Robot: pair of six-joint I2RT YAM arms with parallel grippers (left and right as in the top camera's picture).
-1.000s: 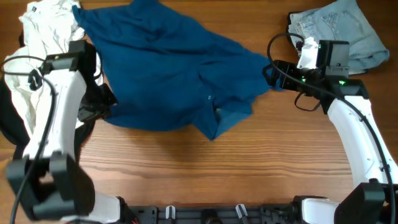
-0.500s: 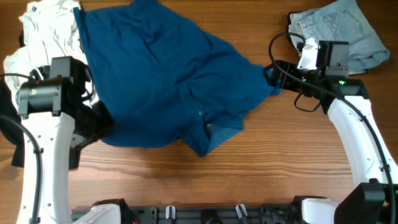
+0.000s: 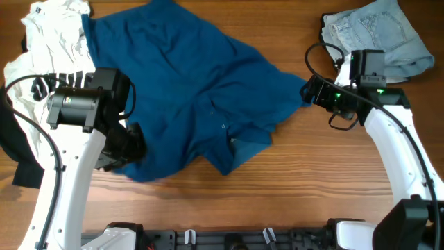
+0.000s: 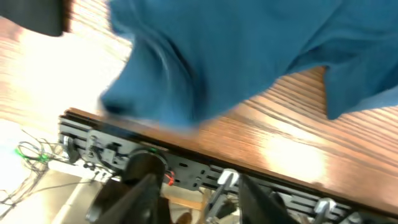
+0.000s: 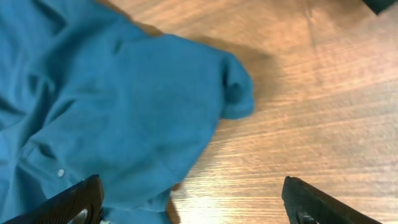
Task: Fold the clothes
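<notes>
The clothes lie across the back of the wooden table. A large teal-blue shirt (image 3: 201,90) is spread crumpled in the middle, with small buttons showing. My left gripper (image 3: 132,142) hovers at the shirt's front-left corner. In the left wrist view its jaws (image 4: 198,186) stand apart with nothing between them, and the shirt (image 4: 249,50) lies beyond them. My right gripper (image 3: 309,89) is at the shirt's right tip. It is wide open (image 5: 193,186), with the shirt's edge (image 5: 112,106) lying under its left finger.
A white tee with black lettering (image 3: 48,42) is piled at the back left over a black garment (image 3: 14,139). Pale-blue jeans (image 3: 378,31) lie folded at the back right. A black rail (image 3: 229,239) runs along the table's front edge. Bare wood (image 3: 305,180) shows at the front.
My left gripper swung toward the front and right, dragging the shirt's left side with it, then opened and let the cloth go. The right gripper stayed wide open and shifted slightly.
</notes>
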